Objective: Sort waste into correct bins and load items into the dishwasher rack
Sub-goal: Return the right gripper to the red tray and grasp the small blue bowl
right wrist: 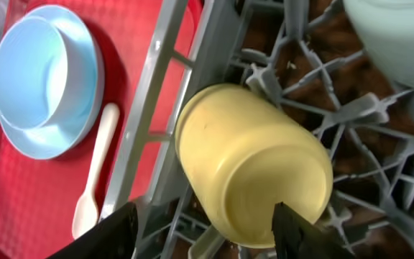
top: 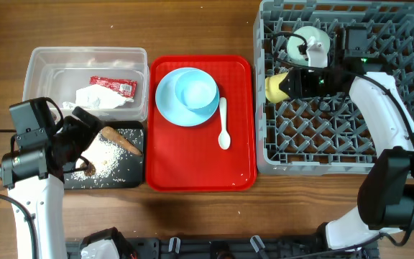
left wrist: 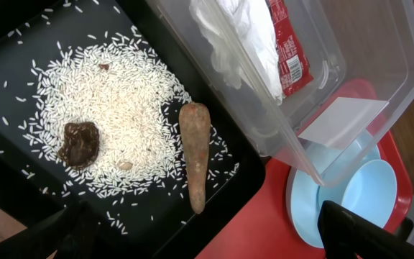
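We are in the loading step. The yellow cup (right wrist: 254, 165) lies on its side among the pegs at the left edge of the dishwasher rack (top: 315, 155), right of centre in the overhead view. The right hand (right wrist: 205, 219) straddles it with fingers spread and a gap showing on one side, so we judge the cup released rather than gripped. The pale green bowl (top: 311, 42) sits near the rack's top edge. At lower left, the left hand (left wrist: 214, 241) hangs wide and empty over the black tray (top: 131, 176), where rice (left wrist: 121, 115) and brown scraps lie. The crumpled wrapper (top: 99, 99) and red sauce packet (top: 113, 86) are in the clear tub (top: 42, 65) above it, so the waste looks sorted. On the red tray (top: 192, 165) in the middle remain the light blue bowl (top: 196, 90), sitting on the light blue plate (top: 167, 101), and a white spoon (top: 223, 126) beside them. Next, we think, the right hand must lift clear of the pegs without dragging the cup, then reach left for the bowl's rim.
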Controlling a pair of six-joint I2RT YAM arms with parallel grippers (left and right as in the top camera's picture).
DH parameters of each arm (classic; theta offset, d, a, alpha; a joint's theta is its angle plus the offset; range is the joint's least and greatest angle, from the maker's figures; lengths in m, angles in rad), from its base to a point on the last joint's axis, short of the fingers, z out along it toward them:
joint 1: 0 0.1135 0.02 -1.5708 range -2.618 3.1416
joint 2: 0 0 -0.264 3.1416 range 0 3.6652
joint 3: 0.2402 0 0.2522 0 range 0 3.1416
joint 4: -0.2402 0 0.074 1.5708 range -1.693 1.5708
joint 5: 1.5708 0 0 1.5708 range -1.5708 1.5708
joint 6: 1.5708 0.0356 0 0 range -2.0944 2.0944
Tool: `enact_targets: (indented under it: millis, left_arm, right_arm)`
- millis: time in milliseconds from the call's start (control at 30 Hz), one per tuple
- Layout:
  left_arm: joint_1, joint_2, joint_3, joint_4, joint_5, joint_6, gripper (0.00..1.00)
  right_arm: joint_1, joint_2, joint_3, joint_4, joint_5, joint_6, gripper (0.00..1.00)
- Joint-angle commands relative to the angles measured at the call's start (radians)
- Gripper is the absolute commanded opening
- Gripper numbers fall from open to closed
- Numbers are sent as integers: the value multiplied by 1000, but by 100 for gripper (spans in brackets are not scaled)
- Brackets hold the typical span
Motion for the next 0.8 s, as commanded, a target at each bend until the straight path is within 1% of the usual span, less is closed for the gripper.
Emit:
enact_targets:
  millis: [0,33,300,400,433,467,500,600,667,733,767]
  left_arm:
    - [5,-3,1,0,5,0,100]
    - [5,-3,1,0,5,0,100]
    - [5,-3,1,0,5,0,100]
    - [5,-3,1,0,5,0,100]
    - [5,-3,1,0,5,0,100]
    - [5,-3,1,0,5,0,100]
    - [5,-3,1,0,5,0,100]
    - [5,-3,1,0,6,0,100]
    - [5,-3,1,0,5,0,100]
    - [5,-3,1,0,6,0,100]
    - [5,-3,1,0,5,0,100]
  right_arm:
    - [49,0,-16,-18,-86,-29,61]
    - [50,-14,-16,-8,-86,-11,61]
    - [50,-140,-15,10,-150,-13,61]
    - [50,-190,-15,10,-149,-1,58]
    - [50,-210,-15,7,-149,31,56]
    - [58,-246,-15,-2,-140,94,53]
    - [68,-260,-15,-5,-130,114,51]
    - [187,-308,-16,-27,22,234,45]
    - [279,-310,-16,-23,107,284,44]
    - [389,-293,-16,21,201,359,43]
    - [436,-283,-16,45,216,370,39]
